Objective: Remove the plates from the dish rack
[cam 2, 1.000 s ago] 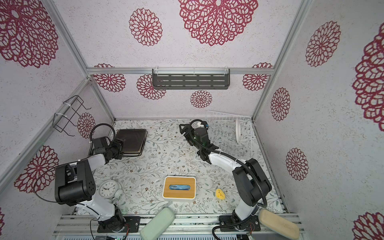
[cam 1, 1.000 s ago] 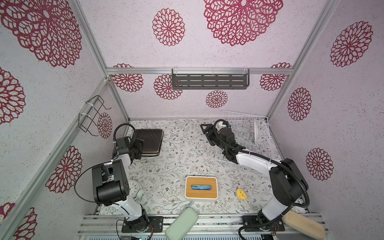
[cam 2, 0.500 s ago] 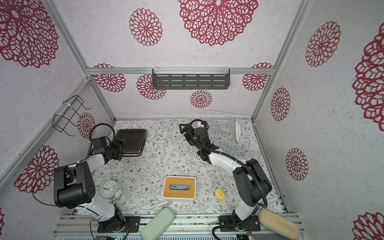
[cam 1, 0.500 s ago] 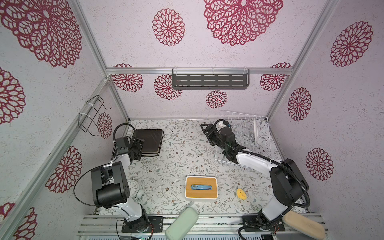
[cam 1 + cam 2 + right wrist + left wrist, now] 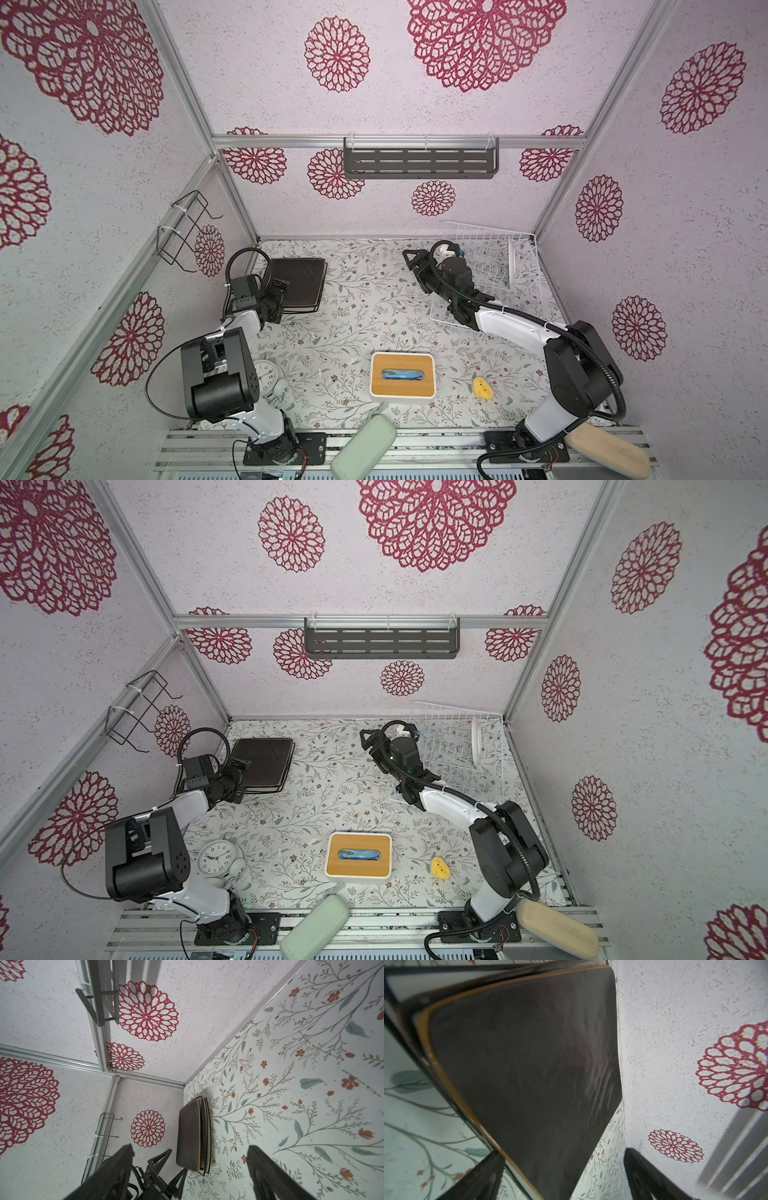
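The dish rack point(image 5: 486, 286) point(image 5: 449, 762) stands at the back right. One round white plate point(image 5: 512, 259) point(image 5: 478, 742) stands upright in it. Several square plates lie stacked at the back left, a dark brown one point(image 5: 299, 282) point(image 5: 264, 764) point(image 5: 529, 1059) point(image 5: 189, 1132) on top. My left gripper point(image 5: 279, 301) point(image 5: 240, 780) point(image 5: 562, 1153) is open at the stack's near edge. The top plate's corner lies between its spread fingers, and no grip shows. My right gripper point(image 5: 415, 268) point(image 5: 371, 748) point(image 5: 190, 1148) hangs open and empty just left of the rack, pointing at the stack.
A white box with a bamboo top point(image 5: 402, 376) sits front centre, a yellow piece point(image 5: 482, 388) to its right. An alarm clock point(image 5: 216, 856) stands by the left arm's base. A grey slotted shelf point(image 5: 419, 162) and a black wire bracket point(image 5: 183, 228) hang on the walls.
My left gripper's jaws have spread a little wider at the stack's edge. The right arm has moved slightly to the right.
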You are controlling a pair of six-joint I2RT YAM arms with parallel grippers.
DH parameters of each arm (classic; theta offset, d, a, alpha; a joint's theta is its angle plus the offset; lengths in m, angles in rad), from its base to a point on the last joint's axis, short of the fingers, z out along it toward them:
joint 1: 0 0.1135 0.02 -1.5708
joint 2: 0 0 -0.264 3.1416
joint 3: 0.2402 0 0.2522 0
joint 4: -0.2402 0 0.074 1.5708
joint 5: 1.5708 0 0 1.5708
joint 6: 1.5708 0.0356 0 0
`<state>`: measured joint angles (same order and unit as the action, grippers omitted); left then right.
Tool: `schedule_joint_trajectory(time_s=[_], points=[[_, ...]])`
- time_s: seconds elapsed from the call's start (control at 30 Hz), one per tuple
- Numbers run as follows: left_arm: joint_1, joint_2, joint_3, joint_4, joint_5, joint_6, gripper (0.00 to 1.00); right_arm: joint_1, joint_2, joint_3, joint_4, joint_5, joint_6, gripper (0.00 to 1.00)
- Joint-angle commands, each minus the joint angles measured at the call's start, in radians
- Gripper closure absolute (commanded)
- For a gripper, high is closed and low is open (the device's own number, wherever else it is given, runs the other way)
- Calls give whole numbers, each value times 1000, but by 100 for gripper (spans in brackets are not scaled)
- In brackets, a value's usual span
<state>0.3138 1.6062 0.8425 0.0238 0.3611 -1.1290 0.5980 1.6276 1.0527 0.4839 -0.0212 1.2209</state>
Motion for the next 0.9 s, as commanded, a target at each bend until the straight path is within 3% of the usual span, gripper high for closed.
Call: schedule_joint_trajectory(time_s=[0.0,0.33,0.67,0.87], points=[[-4,-60,-7,32,8,12,6,-7,-64,17,-35,55,-79,11],[-12,-188,-86,21,8,42,5,-14,-104,138,-384,243,-365,10],[-228,-361,-64,-134,-187,176,4,-99,-111,351,-825,539,-703,10],[-291,-404,13,-199,-229,216,3,-147,-35,464,-992,758,-863,8]])
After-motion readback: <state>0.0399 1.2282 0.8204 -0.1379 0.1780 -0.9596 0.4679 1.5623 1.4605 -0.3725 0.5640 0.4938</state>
